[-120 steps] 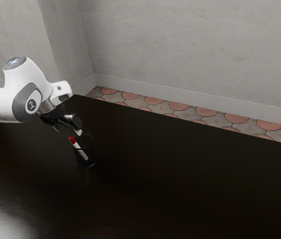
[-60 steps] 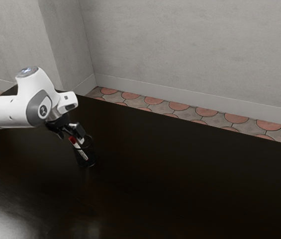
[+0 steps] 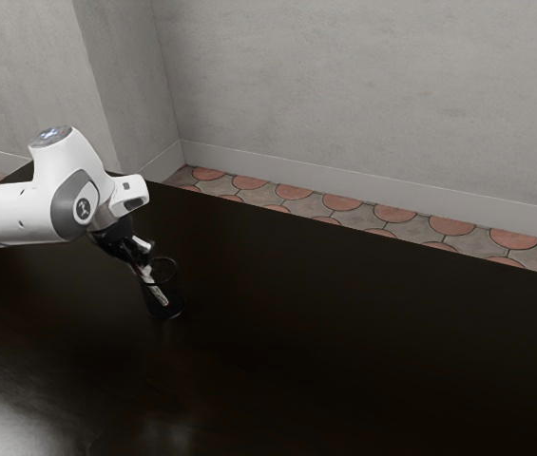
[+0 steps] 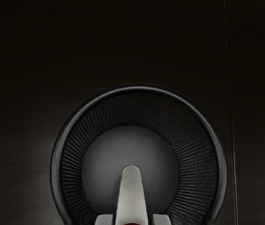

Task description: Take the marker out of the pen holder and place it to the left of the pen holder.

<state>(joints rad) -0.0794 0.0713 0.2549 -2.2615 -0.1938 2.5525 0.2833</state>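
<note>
Pale-tipped fingers (image 4: 105, 220) have been drawn together from the wider spread of half a second ago, and the marker (image 4: 132, 197) now appears to be pinched between them near its red end. That end, which could be seen in the exterior view before the closing, is now covered there by the fingers. The arm (image 3: 68, 185) has hardly been moved meanwhile, so the reach can be judged finished and the grasp just taken.

The marker is still held inside the pen holder (image 4: 139, 87), leaning, its lower part well below the rim; nothing has been lifted out. A rise along that lean is called for next, until the rim is cleared, and only then a shift to the left of the holder. If the pull is made askew, the rim may be caught and the holder tipped or dragged.

The holder is stood upright on a dark counter (image 3: 373, 370), by which a pale sheen is given back at the near corner in the exterior view. Beyond its edge, a floor of red and grey rounded tiles (image 3: 451, 226) is bounded by a plain grey wall (image 3: 363, 90).
</note>
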